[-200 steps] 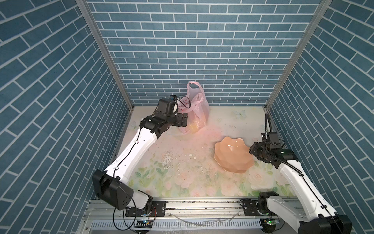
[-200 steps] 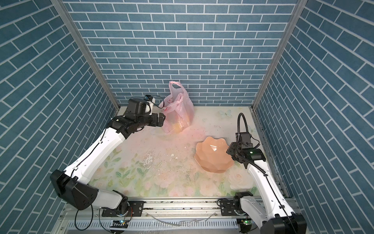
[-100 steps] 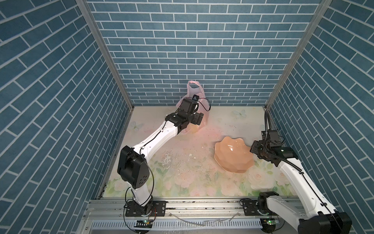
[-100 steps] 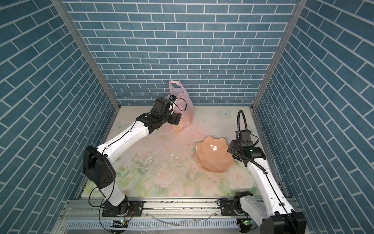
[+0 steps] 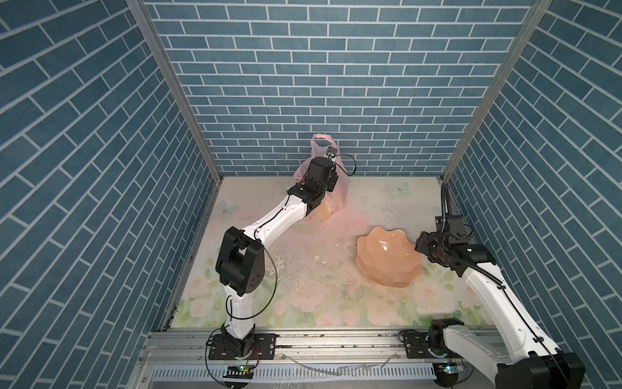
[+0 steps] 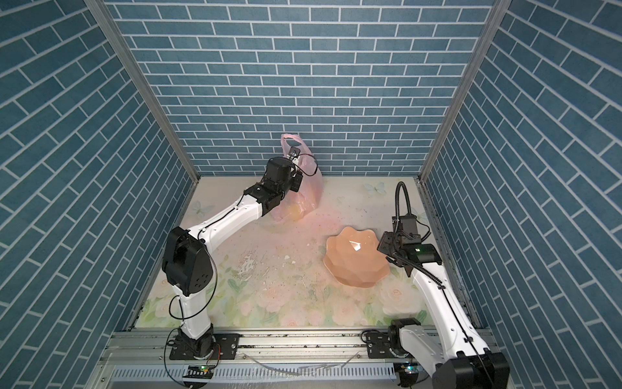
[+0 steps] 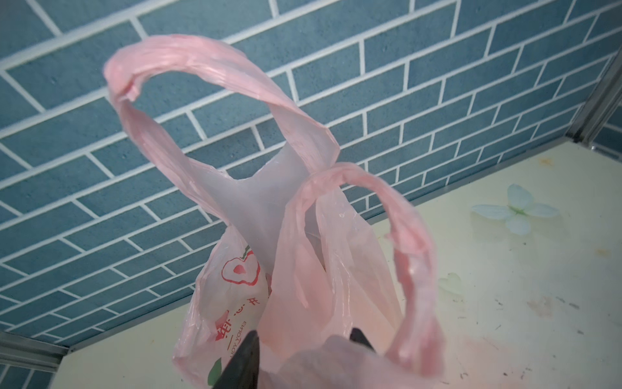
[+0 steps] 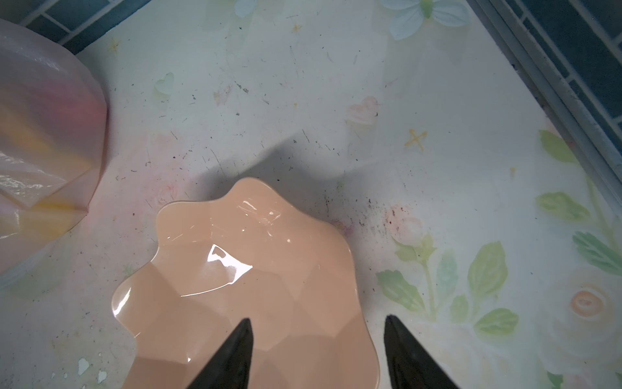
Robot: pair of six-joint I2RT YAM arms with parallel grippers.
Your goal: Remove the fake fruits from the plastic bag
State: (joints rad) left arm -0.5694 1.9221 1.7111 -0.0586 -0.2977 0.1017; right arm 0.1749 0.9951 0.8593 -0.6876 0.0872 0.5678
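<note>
The pale pink plastic bag point(image 5: 340, 190) point(image 6: 311, 188) stands against the back wall with both loop handles up. Through its film point(image 8: 43, 101) the fake fruits show only as red, orange and yellow blurs point(image 6: 293, 210). My left gripper point(image 7: 304, 347) is at the bag's top. Its dark fingers point(image 7: 247, 357) are closed in on a bunched fold of the bag's film point(image 7: 303, 269). My right gripper point(image 8: 318, 323) point(image 5: 420, 244) is open. One finger is over the peach bowl's inside and the other is outside its rim.
The peach scalloped bowl point(image 5: 387, 259) point(image 6: 353, 266) point(image 8: 235, 286) lies right of centre on the floral mat, with nothing in it. Blue brick walls close in three sides. A metal rail point(image 5: 319, 343) runs along the front edge.
My left arm has swung from the bag's left side to over its top, and its jaws have narrowed onto the film. The right gripper has stayed at the bowl's edge.
</note>
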